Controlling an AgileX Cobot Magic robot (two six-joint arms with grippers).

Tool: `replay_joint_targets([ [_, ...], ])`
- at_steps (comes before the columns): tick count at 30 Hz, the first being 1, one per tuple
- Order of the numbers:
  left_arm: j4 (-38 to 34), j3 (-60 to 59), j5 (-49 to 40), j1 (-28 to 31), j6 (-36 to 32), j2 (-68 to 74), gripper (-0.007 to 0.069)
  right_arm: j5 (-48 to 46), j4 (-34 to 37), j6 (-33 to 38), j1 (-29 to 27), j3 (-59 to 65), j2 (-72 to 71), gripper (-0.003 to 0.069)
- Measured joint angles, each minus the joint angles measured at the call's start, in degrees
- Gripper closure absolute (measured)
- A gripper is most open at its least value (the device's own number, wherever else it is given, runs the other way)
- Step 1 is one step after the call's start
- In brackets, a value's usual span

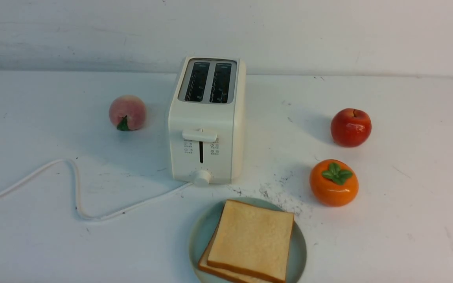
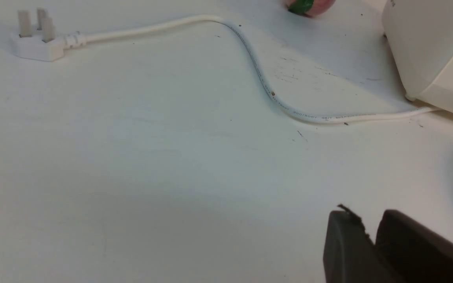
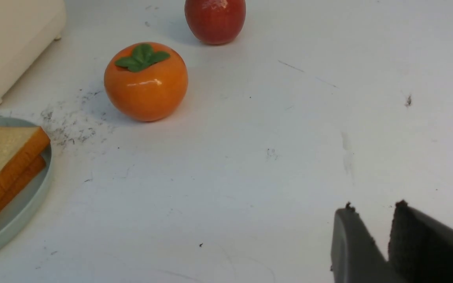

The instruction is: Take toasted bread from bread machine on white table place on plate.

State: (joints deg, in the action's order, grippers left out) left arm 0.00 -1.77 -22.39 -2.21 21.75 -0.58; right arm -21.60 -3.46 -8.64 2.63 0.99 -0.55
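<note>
Bread: I see both toasted bread slices stacked on the plate at the white table's near edge.
Machine: bread machine stands mid-table behind it, slots empty.
Pincers: left gripper and right gripper slightly parted, grasping nothing.

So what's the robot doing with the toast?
Nothing is being held right now. Both square golden toast slices lie stacked on the round teal plate, in front of the cream boxy toaster, whose two slots are empty. The left gripper and right gripper hang over bare white table, jaws slightly apart, away from everything.
</note>
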Motion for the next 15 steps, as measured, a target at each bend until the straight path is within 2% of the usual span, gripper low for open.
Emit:
replay_joint_targets([
  [15, 0.00, 0.00, 0.00, 0.00, 0.00, 0.00, 0.0491, 0.00, 0.00, 0.00, 0.00, 0.00, 0.00, 0.0480],
])
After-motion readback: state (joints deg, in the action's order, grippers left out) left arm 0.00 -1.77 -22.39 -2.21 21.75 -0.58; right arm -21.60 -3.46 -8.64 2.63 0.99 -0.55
